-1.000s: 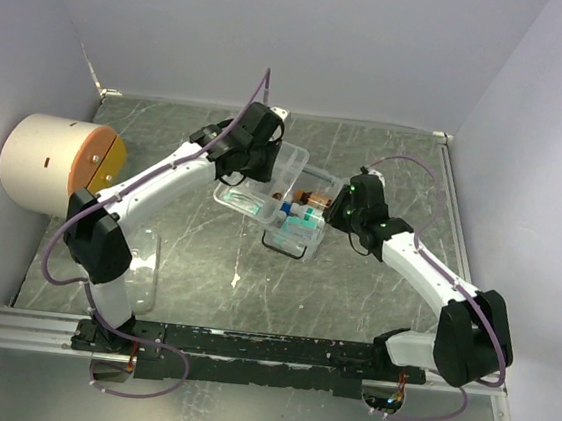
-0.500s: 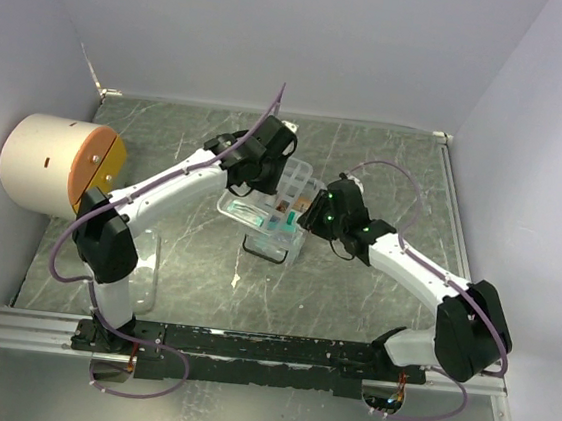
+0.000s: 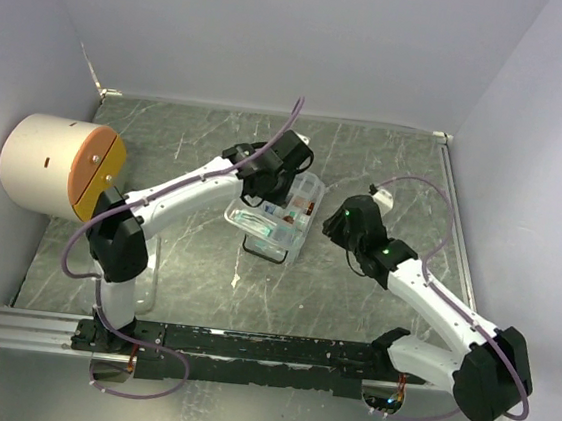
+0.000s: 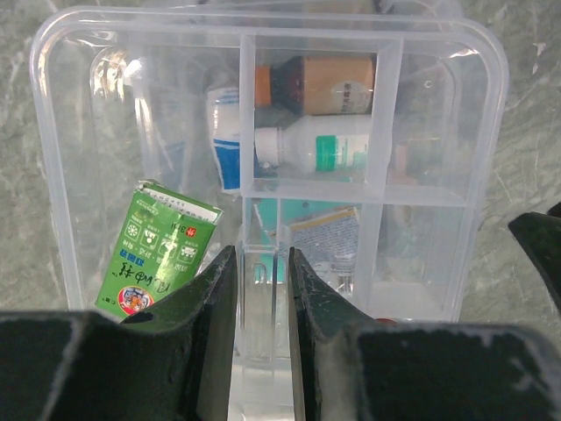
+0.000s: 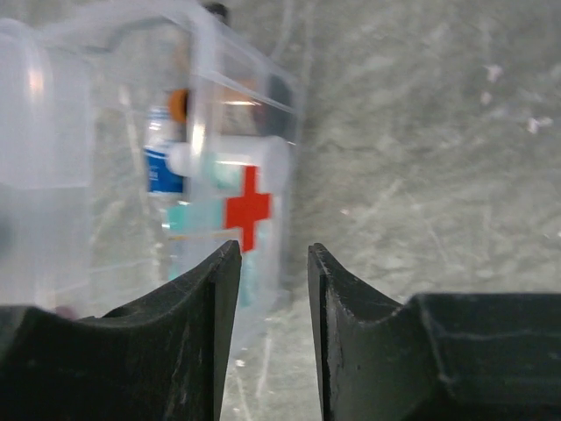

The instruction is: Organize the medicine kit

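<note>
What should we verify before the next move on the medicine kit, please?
1. Hold: left gripper clamps the medicine kit's clear tray by its middle divider: ok.
2. Clearance: right gripper empty, off the kit: ok.
3. Contents: white bottle and brown bottle in the box beneath the tray: ok.
4. Tidiness: green carton sits askew: not ok.
5. Kit fully latched: cannot tell.

Red cross sign on clear kit box, green carton print too small to read
</note>
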`<state>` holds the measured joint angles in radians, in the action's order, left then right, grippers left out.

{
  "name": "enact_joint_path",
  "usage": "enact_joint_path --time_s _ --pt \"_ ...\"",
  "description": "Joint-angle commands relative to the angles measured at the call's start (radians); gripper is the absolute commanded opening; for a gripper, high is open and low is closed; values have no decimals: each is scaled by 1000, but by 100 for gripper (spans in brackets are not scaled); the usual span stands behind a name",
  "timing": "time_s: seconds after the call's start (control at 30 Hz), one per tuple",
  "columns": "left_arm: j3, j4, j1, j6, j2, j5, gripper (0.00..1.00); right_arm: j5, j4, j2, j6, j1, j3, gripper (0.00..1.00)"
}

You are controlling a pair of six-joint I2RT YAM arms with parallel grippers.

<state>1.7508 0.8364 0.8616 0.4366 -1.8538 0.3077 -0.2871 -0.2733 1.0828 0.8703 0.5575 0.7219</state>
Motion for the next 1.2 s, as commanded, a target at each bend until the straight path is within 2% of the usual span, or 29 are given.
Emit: enact_joint_path --time_s 0.0,0.27,0.5,0.67,0.83,1.17 --pt "68 12 37 20 -45 44 18 -51 -49 40 13 -2 -43 35" --pt "137 54 52 6 -106 85 17 170 87 131 -63 -2 -69 31" --pt "165 58 52 -10 -134 92 17 286 172 169 -71 0 -80 32" --pt "176 56 52 -17 -146 86 17 321 200 181 -73 0 -83 39" --pt "183 61 51 -24 -156 88 17 307 198 178 -66 -1 -87 43" --pt "200 93 51 -43 -184 105 17 165 120 138 -18 0 -96 41"
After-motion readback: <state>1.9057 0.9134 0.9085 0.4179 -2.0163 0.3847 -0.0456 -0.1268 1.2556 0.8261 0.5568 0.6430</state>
